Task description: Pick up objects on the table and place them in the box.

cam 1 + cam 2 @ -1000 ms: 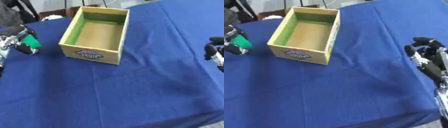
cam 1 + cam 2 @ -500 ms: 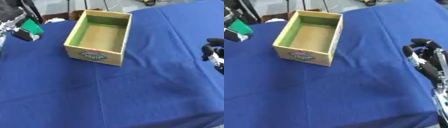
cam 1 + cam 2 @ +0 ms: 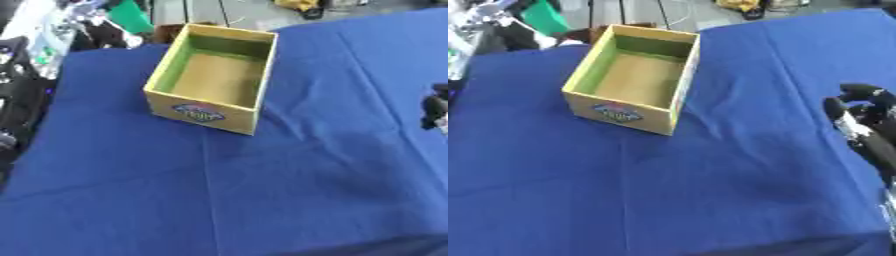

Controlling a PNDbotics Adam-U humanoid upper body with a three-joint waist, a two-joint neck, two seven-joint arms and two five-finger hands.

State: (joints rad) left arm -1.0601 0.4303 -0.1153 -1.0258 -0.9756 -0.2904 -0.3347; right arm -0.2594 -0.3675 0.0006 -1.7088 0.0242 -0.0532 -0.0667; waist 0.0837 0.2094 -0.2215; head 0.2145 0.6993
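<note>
An open yellow cardboard box point(image 3: 213, 111) with a green lining stands on the blue tablecloth point(image 3: 262, 190), at the back and left of centre; nothing shows inside it. A green object point(image 3: 129, 18) hangs in the air past the box's far left corner. My left hand point(image 3: 84, 11), blurred at the top left, is shut on it. At the right edge, low over the cloth, my right hand point(image 3: 863, 118) rests with relaxed fingers and holds nothing.
My left arm reaches along the table's left edge. Beyond the far edge the floor shows cables and a yellow item point(image 3: 297, 4). The blue cloth spreads wide in front of the box and to its right.
My left hand has risen with the green object, from beside the box's left wall to above and behind its far left corner. The right hand has barely moved.
</note>
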